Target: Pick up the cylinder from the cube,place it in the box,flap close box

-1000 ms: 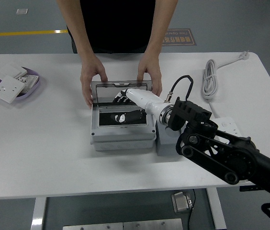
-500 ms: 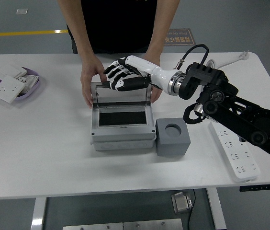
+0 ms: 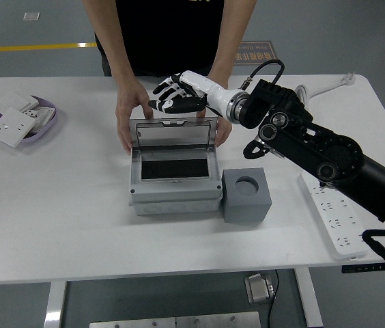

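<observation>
Fingers of the right hand (image 3: 174, 96) were spread, holding nothing, above the box's lid (image 3: 173, 130); closing step; next, push it down.

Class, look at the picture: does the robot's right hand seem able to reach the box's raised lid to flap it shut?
Probably yes: the right hand hangs just above the raised lid, nothing between. The person's hands flank the box.

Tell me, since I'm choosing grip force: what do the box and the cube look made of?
The box looks like grey moulded plastic, matt, with corner screws; its raised lid seems clear or smoky plastic, glossy and reflective. The cube looks matt grey, probably plastic or foam; hard to tell.
</observation>
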